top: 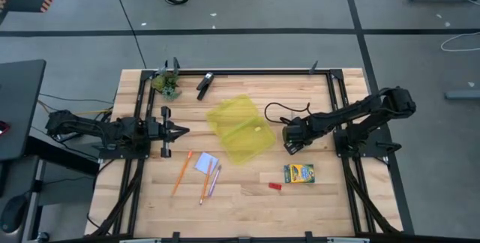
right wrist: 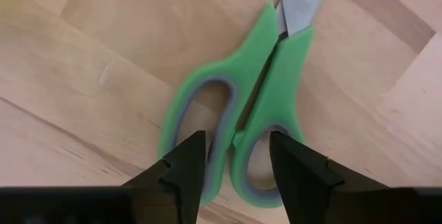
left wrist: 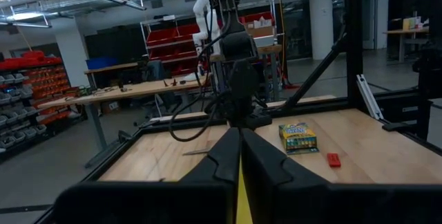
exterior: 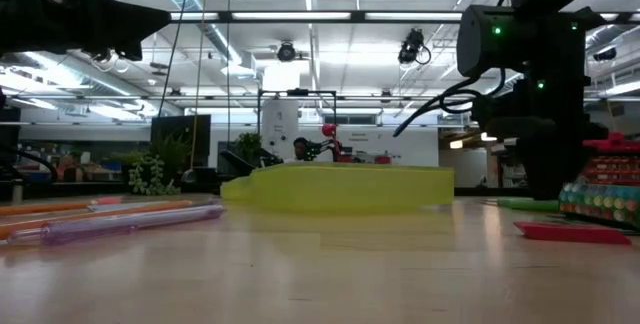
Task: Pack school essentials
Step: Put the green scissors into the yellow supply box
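Observation:
The green-handled scissors lie flat on the wooden table. My right gripper points down over them. It is open, with one fingertip over each handle loop, and I see no touch. The yellow-green crayon box and the red eraser lie toward the near edge from it. Orange pencils, a pink pencil and the pale note pad lie near my left gripper. That gripper is shut, hovers level and points toward the right.
A translucent yellow case lies open mid-table between the two arms. A black clip-like object and a small plant sit by the far edge. A black frame borders the table. Bare wood shows along the near edge.

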You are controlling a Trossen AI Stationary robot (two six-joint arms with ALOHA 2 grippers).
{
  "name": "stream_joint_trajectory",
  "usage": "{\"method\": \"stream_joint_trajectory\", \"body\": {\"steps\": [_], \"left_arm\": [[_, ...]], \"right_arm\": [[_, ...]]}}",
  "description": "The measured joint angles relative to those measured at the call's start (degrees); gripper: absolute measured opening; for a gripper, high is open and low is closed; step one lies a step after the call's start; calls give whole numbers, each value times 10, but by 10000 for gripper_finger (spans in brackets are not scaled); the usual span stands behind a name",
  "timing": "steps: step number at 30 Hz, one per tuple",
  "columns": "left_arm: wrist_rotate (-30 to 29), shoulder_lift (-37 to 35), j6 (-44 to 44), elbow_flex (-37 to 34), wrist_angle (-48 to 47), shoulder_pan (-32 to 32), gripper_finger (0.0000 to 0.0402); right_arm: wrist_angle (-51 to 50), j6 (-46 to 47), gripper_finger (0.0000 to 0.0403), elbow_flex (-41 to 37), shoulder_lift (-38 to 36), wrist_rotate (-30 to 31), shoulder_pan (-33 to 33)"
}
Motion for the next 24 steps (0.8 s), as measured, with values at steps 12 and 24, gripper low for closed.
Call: {"method": "stream_joint_trajectory", "body": {"steps": [12,24], "left_arm": [[0,0,0,0,-2,0,29],[0,0,0,0,-2,0,19]], "right_arm": [[10,9,135,-13,-1,-22,0],[10,1,96,-13,-1,-30,0]]}}
